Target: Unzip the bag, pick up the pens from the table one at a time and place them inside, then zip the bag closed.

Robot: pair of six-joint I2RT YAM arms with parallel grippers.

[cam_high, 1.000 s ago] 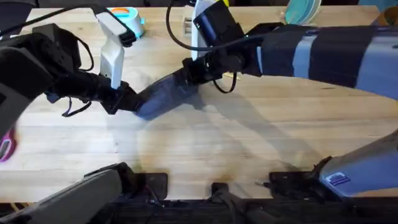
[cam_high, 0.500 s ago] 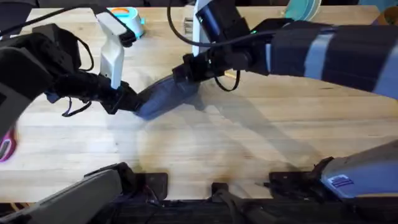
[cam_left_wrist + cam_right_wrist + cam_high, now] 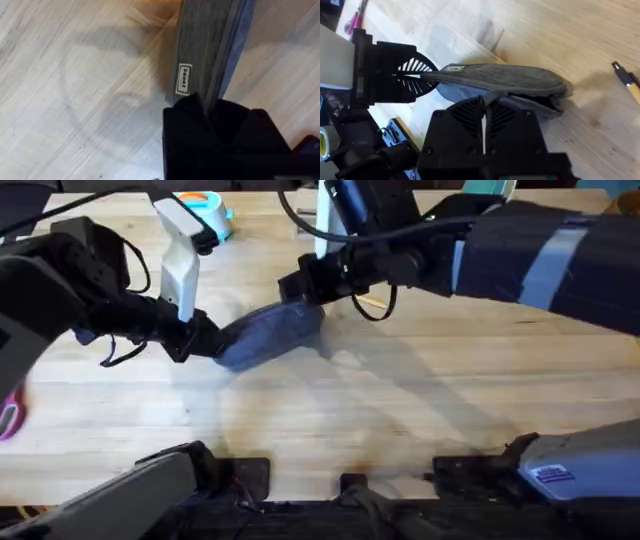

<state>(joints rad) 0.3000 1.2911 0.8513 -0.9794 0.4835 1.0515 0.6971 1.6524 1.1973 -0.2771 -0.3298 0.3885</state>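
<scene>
Your left gripper [image 3: 203, 340] had its jaws clamped on the near-left end of the bag [image 3: 268, 335], which lay slantwise on the surface [image 3: 400, 410] a little left of centre, its far end angled up toward the right. In your left wrist view the blue-grey fabric [image 3: 210, 45] ran straight out from between the black fingers [image 3: 190, 125], a small pale label just beyond them.

Your right gripper [image 3: 300, 285] reached across from the right and sat over the far end of the bag. In its wrist view the jaws were pressed together [image 3: 483, 117] on a small part along the bag's upper edge [image 3: 500, 80], most likely the zipper pull, though that part was too small to make out for certain. At the far end of the bag a dark slit showed where the fabric parted. Your left gripper [image 3: 405, 75] showed beyond it, gripping the opposite tip.

A tan pen with a dark tip [image 3: 626, 80] lay on the wood just beside the bag's far end, apart from it. Pink-handled scissors [image 3: 8, 416] lay at the left edge of the surface, and a teal toy toaster [image 3: 205, 212] stood at the far edge.
</scene>
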